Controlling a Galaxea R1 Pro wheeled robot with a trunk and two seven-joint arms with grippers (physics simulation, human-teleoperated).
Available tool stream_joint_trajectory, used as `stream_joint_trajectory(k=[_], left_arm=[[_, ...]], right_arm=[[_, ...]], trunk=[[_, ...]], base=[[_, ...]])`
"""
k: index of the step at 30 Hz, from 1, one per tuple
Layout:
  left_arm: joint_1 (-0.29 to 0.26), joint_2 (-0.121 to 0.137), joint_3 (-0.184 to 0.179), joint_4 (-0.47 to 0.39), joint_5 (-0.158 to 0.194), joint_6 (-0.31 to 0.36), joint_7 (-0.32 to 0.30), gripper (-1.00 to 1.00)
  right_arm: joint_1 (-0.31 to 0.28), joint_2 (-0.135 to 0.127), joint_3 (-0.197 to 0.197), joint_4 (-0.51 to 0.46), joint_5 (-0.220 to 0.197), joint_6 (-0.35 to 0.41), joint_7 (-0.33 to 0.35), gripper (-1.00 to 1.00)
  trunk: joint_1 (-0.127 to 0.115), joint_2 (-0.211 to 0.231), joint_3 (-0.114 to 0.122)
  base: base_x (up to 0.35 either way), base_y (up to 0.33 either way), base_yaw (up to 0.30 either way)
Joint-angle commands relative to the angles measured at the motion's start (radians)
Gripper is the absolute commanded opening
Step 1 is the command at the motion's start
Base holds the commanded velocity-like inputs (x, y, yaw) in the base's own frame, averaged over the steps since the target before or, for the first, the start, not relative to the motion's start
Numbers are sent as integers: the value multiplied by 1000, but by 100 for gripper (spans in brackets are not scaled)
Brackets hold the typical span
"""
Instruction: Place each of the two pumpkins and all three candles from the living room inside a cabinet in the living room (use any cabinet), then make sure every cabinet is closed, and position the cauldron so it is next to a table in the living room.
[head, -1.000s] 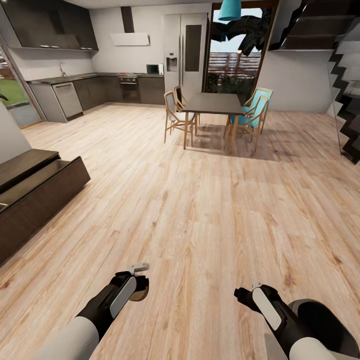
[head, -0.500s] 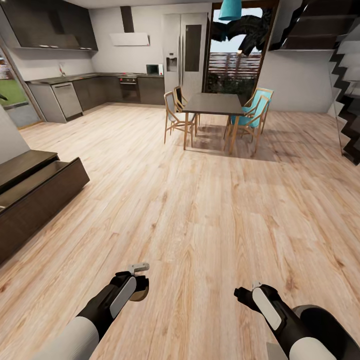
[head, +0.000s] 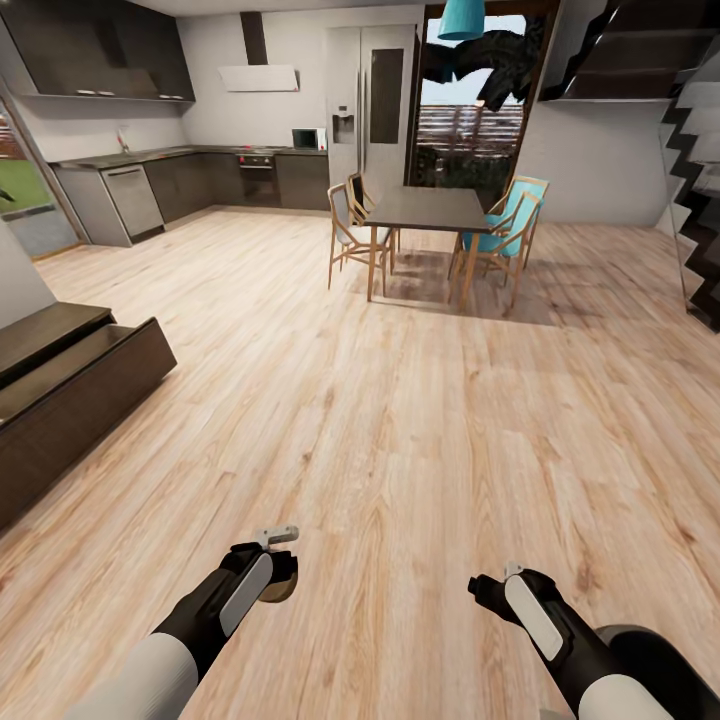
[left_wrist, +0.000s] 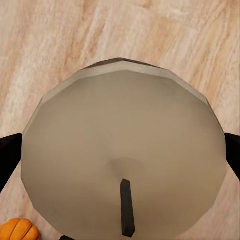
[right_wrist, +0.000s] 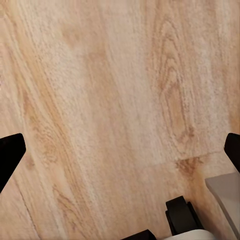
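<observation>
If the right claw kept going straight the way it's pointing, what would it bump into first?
Probably the wood floor. The right wrist view looks along the right claw and shows bare planks ahead, with nothing between its fingertips. How far away the floor is can't be told.

Both arms reached forward and low over the floor. The left gripper (head: 272, 565) was clamped on a candle (left_wrist: 122, 165), its fingers (left_wrist: 9, 155) at either side. The right gripper (head: 492, 588) held nothing, fingers (right_wrist: 10, 152) spread wide
</observation>
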Motion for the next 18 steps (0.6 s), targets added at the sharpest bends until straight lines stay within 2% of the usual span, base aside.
stream_joint_trajectory(k=[1, 18], left_arm=[[-1, 1, -4, -2, 10, 1, 10, -100], [-1, 1, -5, -2, 9, 1, 10, -100]], right_arm=[[0, -1, 6, -2, -10, 1, -10, 100], [-1, -1, 5, -2, -10, 1, -10, 100]], trunk=[[0, 0, -1], [0, 0, -1]], base=[[90, 0, 0], [114, 0, 0]])
